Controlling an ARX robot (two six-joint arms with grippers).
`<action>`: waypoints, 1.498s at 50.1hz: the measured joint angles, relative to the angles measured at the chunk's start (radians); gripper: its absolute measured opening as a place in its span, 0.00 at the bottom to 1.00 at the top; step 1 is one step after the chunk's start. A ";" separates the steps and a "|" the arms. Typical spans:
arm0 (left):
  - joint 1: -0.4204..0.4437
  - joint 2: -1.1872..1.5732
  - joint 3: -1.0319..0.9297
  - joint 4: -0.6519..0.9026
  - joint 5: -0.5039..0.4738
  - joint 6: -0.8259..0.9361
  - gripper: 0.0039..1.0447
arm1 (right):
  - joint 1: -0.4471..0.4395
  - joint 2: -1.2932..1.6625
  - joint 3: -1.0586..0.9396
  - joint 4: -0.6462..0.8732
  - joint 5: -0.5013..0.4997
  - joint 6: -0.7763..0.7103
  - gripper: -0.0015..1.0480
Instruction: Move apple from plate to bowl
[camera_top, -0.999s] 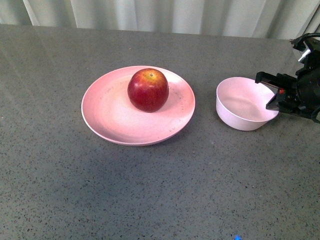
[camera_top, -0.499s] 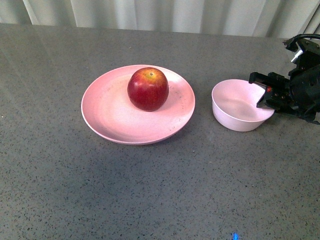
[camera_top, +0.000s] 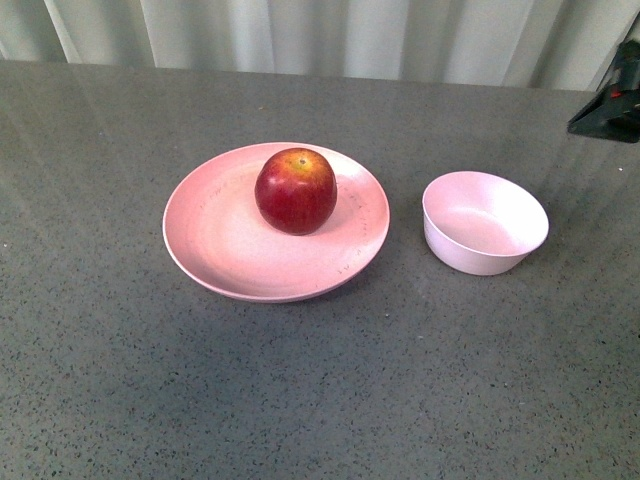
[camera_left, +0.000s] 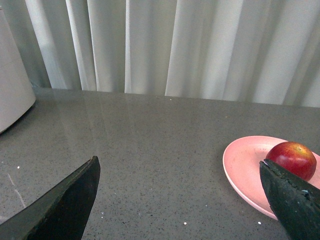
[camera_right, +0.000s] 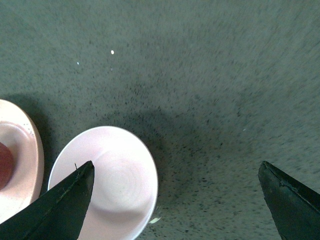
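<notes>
Since a second ago the right hand (camera_right: 176, 165) has come off the bowl (camera_top: 485, 222) and lifted away to the far right, leaving only a dark corner of itself in the front view. The bowl looks nudged a little toward the plate (camera_top: 215, 235), though the front view is framed a little differently now, so I can't be sure. Both hands are spread wide and hold nothing. The right one looks down on the empty bowl, and the left hand (camera_left: 178, 162) is held well above the counter (camera_top: 320, 400), off to the plate's side.

The apple (camera_top: 296, 190) sits upright on the far half of the plate, stem dimple up, well apart from the bowl. As I judge it, the pick has not begun.

To do it well, I bring a hand down from straight above and set the fingers either side of the apple's widest part, clear of the plate's raised rim. I close gently so the round skin doesn't squirt out. Then I lift fully clear before crossing. The bowl is only about half again as wide as the apple, so I centre over it before letting go.
</notes>
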 joint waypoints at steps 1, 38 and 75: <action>0.000 0.000 0.000 0.000 0.000 0.000 0.92 | -0.008 -0.027 -0.014 0.002 -0.007 -0.012 0.91; 0.000 0.000 0.000 0.000 0.000 0.000 0.92 | -0.013 -0.546 -0.685 0.738 0.127 -0.183 0.02; 0.000 0.000 0.000 0.000 0.000 0.000 0.92 | -0.011 -1.007 -0.878 0.480 0.130 -0.185 0.02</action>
